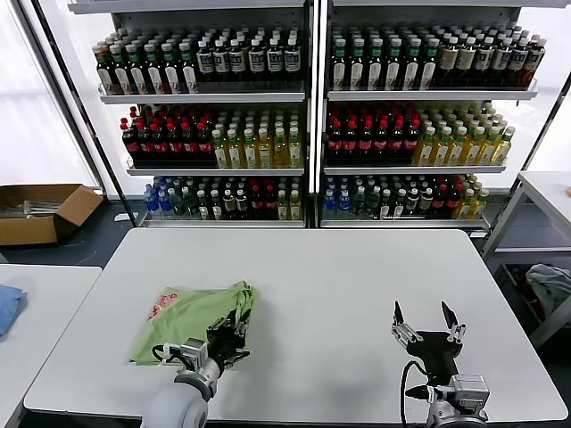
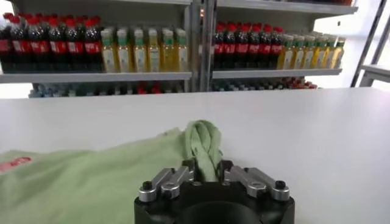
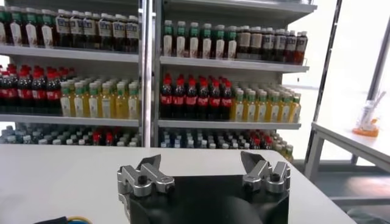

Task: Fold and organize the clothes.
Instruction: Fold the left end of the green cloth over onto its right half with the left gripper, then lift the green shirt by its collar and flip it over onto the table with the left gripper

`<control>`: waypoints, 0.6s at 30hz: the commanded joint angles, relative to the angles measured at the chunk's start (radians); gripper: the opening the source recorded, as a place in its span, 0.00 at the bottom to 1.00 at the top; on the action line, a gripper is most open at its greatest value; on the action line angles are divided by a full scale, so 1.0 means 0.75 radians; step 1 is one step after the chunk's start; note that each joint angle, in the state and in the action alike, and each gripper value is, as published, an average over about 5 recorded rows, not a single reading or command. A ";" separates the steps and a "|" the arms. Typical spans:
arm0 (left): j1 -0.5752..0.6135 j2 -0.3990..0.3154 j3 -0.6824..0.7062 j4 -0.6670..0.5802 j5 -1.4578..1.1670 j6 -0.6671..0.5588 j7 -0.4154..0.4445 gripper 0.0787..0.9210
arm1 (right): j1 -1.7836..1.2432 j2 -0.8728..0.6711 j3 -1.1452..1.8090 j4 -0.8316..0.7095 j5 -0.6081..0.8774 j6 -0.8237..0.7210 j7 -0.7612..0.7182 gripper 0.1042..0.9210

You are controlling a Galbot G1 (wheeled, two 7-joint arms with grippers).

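The light green shirt point(image 1: 192, 319) lies crumpled on the white table point(image 1: 339, 294) at the front left, with red-and-white print near its far left edge. My left gripper point(image 1: 234, 332) is opening around a bunched fold of the shirt point(image 2: 203, 143) at its right edge. In the left wrist view the fabric runs up between the two fingers point(image 2: 187, 169). My right gripper point(image 1: 426, 323) is open and empty above the table's front right, its fingers point(image 3: 150, 164) spread wide apart.
Shelves of bottles point(image 1: 303, 116) stand behind the table. A cardboard box point(image 1: 40, 212) sits on the floor at the left. A blue cloth point(image 1: 7, 305) lies on a side table at the far left. A pale cloth bundle point(image 1: 549, 285) sits at the right.
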 commanded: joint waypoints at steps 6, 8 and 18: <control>0.042 -0.117 0.022 -0.251 -0.500 0.009 -0.078 0.60 | 0.065 -0.055 -0.018 -0.039 0.032 -0.002 0.001 0.88; 0.039 -0.079 -0.030 -0.359 -0.547 0.010 -0.100 0.68 | 0.088 -0.059 -0.025 -0.061 0.039 0.000 0.001 0.88; 0.122 0.267 -0.515 -0.210 -0.040 -0.118 -0.026 0.88 | 0.220 -0.075 -0.158 -0.143 0.044 0.001 -0.003 0.88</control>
